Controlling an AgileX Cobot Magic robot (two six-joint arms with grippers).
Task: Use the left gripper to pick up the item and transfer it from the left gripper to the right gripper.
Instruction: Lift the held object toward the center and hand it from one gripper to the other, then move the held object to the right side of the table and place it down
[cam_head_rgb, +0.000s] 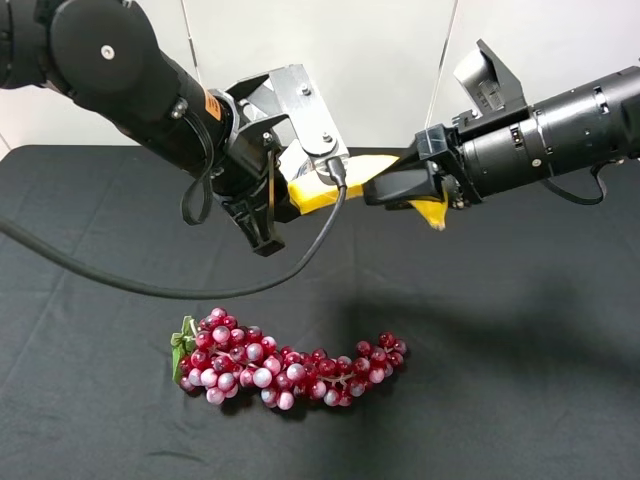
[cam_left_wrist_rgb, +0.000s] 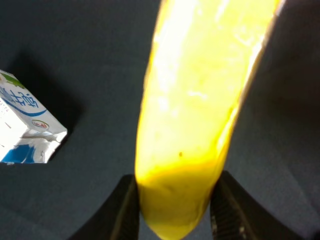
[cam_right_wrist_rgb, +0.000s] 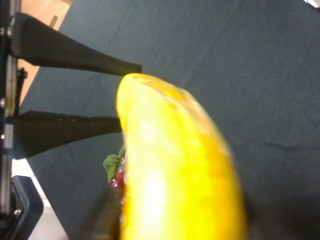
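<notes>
The yellow banana (cam_head_rgb: 368, 172) hangs in the air above the black table, between both arms. My left gripper (cam_head_rgb: 283, 210), on the arm with silver plates, is shut on one end of it. In the left wrist view the banana (cam_left_wrist_rgb: 195, 110) sits between the two black fingers (cam_left_wrist_rgb: 125, 212). My right gripper (cam_head_rgb: 388, 188), on the ribbed arm, is closed around the banana near its other end, whose tip (cam_head_rgb: 432, 212) sticks out below. The right wrist view is filled by the banana (cam_right_wrist_rgb: 175, 165), with the left gripper's fingers (cam_right_wrist_rgb: 75, 55) on either side of its far end.
A red grape bunch (cam_head_rgb: 290, 365) lies on the black table (cam_head_rgb: 520, 380) below the arms and also shows in the right wrist view (cam_right_wrist_rgb: 117, 177). A white-and-blue carton (cam_left_wrist_rgb: 25, 125) lies on the cloth in the left wrist view. A thick black cable (cam_head_rgb: 150, 285) loops under the left arm.
</notes>
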